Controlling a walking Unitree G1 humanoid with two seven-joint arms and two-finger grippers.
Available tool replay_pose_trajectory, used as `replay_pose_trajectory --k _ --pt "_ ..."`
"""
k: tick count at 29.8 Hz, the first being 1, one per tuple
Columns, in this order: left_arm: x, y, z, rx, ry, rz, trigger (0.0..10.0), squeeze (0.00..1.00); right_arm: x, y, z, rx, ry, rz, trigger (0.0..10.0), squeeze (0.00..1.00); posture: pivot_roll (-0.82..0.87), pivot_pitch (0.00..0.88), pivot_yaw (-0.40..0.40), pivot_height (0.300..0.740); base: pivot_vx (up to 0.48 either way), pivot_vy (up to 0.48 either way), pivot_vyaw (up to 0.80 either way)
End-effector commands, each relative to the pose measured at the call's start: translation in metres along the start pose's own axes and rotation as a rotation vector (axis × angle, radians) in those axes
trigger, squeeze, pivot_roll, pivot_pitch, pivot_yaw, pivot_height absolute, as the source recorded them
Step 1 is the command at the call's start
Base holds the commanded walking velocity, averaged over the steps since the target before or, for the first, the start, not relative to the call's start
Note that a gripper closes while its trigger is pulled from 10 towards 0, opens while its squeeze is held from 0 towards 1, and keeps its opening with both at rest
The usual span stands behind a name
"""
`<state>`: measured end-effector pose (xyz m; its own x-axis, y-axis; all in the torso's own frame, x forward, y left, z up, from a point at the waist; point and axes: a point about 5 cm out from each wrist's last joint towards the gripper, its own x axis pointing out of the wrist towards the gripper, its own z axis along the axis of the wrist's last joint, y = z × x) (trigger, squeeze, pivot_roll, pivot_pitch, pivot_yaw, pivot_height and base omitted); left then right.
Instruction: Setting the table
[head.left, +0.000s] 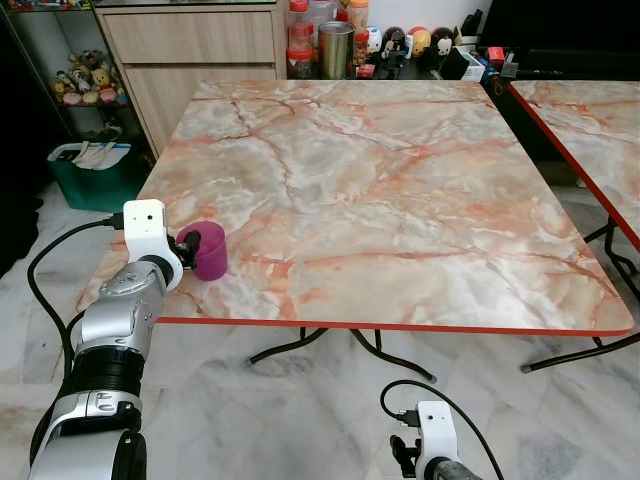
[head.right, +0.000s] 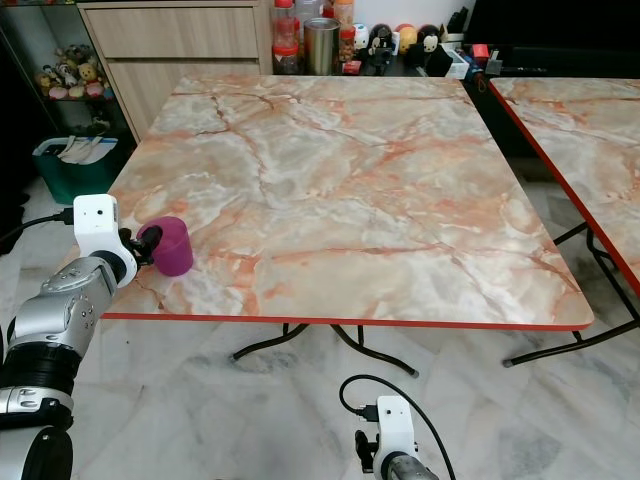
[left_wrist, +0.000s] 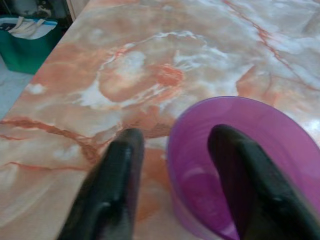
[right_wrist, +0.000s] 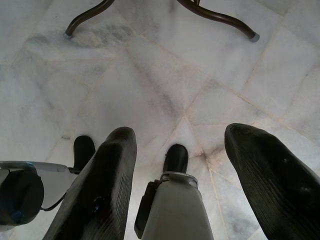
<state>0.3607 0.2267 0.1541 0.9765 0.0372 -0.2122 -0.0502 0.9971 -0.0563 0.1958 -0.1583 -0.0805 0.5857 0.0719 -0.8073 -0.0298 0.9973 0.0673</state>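
Note:
A purple cup (head.left: 208, 250) stands upright on the marble table (head.left: 400, 190), close to its front left corner. My left gripper (left_wrist: 175, 135) reaches in from the left edge and straddles the cup's near wall. One finger is inside the cup (left_wrist: 250, 165) and the other finger (left_wrist: 117, 180) is outside, with a gap on both sides of the rim, so the gripper is open. My right gripper (right_wrist: 181, 134) hangs low in front of the table, open and empty, pointing at the tiled floor.
A second marble table (head.left: 590, 110) stands to the right across a narrow gap. A wooden cabinet (head.left: 190, 50) and a shelf with bottles and a steel tumbler (head.left: 335, 45) line the back. A green basket (head.left: 90, 170) sits on the floor at the left. Curved table legs (head.left: 300, 345) stand under the front edge.

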Motion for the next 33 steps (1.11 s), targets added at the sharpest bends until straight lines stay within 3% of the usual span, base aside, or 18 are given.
replay_pose_trajectory --k 1,17,28,30,31,32,33 --pt "0.000 0.000 -0.001 -0.003 0.022 0.009 0.0 0.00 -0.001 -0.001 -0.005 0.009 0.011 -0.006 10.0 0.00 0.15 0.092 -0.003 0.740 0.000 0.000 0.00" --pt "0.000 -0.001 0.003 0.020 0.017 -0.008 0.0 0.00 0.000 0.000 -0.003 0.007 0.008 -0.003 10.0 0.00 0.16 0.090 -0.005 0.740 0.000 0.000 0.00" --pt "-0.002 -0.004 0.009 0.003 -0.061 -0.003 0.0 0.00 0.000 -0.001 0.000 0.003 0.002 -0.006 10.0 0.00 0.15 0.084 -0.009 0.740 0.000 0.000 0.00" --pt "-0.005 0.000 0.022 -0.071 -0.203 0.058 0.0 0.00 0.000 -0.001 0.000 0.006 0.000 -0.007 10.0 0.00 0.15 0.081 -0.011 0.740 0.000 0.000 0.00" --pt "-0.005 0.000 0.022 -0.071 -0.203 0.058 0.0 0.00 0.000 -0.001 0.000 0.006 0.000 -0.007 10.0 0.00 0.15 0.081 -0.011 0.740 0.000 0.000 0.00" --pt "-0.008 -0.001 0.032 -0.103 -0.296 0.065 0.0 0.00 0.000 -0.002 0.000 0.007 -0.002 -0.008 10.0 0.00 0.15 0.079 -0.013 0.740 0.000 0.000 0.00" --pt "-0.011 -0.002 0.038 -0.128 -0.356 0.066 0.8 0.00 0.000 -0.002 0.001 0.007 -0.002 -0.008 10.0 0.00 0.15 0.079 -0.015 0.740 0.000 0.000 0.00"
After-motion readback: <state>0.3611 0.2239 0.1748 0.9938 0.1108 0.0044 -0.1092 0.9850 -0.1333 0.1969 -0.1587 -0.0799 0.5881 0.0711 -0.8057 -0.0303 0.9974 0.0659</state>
